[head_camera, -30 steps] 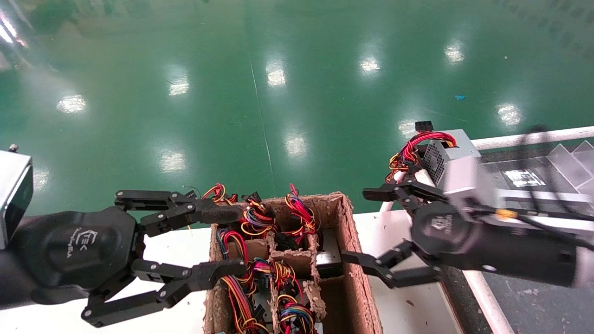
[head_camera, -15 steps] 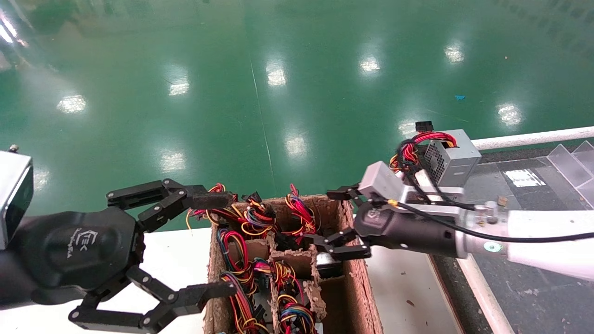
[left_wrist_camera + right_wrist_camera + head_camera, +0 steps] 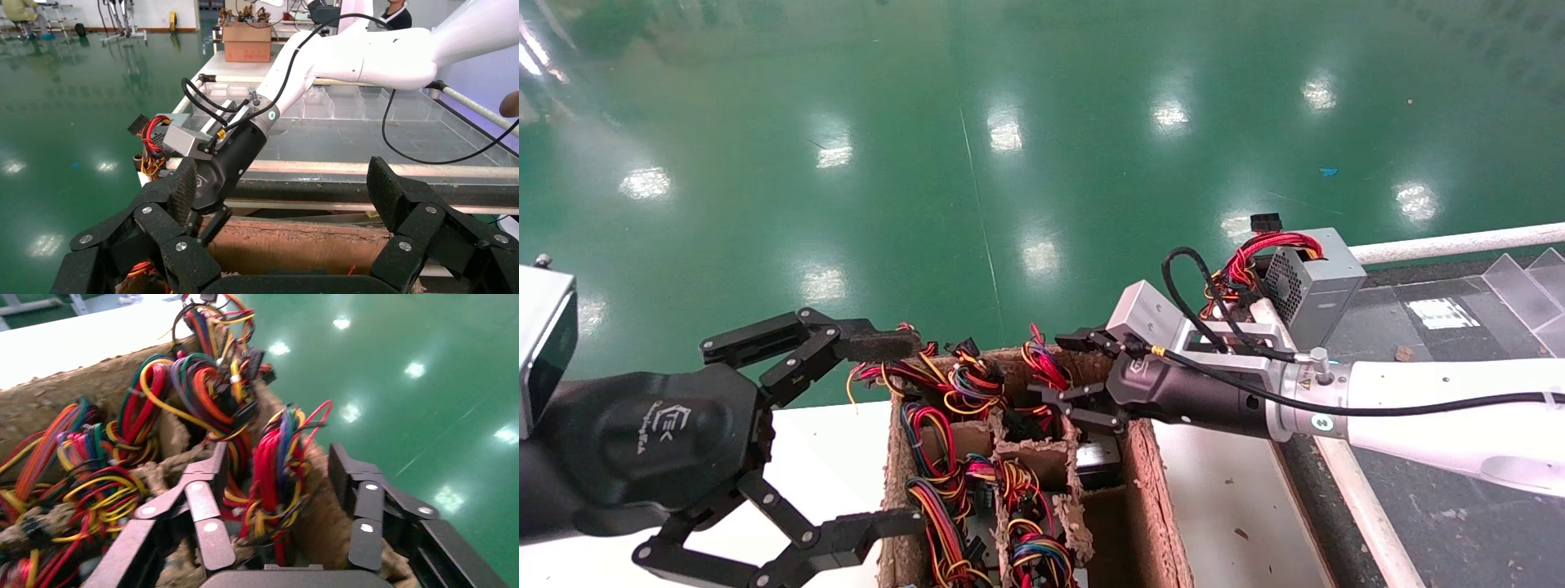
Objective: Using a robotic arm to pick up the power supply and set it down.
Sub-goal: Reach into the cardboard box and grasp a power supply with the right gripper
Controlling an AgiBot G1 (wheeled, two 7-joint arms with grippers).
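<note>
Quick count first: two claws, one cardboard box (image 3: 1144, 457) split by ragged dividers, two grey metal units. Loads of wire bundles (image 3: 944, 490) crammed in the box, too tangled to count properly.

Power supply (image 3: 1101, 459) sitting low in a compartment by the box's right wall, just a sliver of grey metal showing in the head view, with its red and yellow wire tuft (image 3: 275, 471) sticking straight up. Other grey unit (image 3: 1316, 278), the one with the grille, parked well apart on the bench off to the right.

Right gripper (image 3: 1062, 371) reaching in sideways over the box's back right corner, white forearm nearly level, grey camera block on top. Jaws open, one finger (image 3: 205, 496) either side of that red tuft, not pinched shut on it.

Left gripper (image 3: 883, 433) hanging at the box's left side, palm facing the box, jaws spread wide and holding nothing, upper fingertip up against the wires at the back left corner.
</note>
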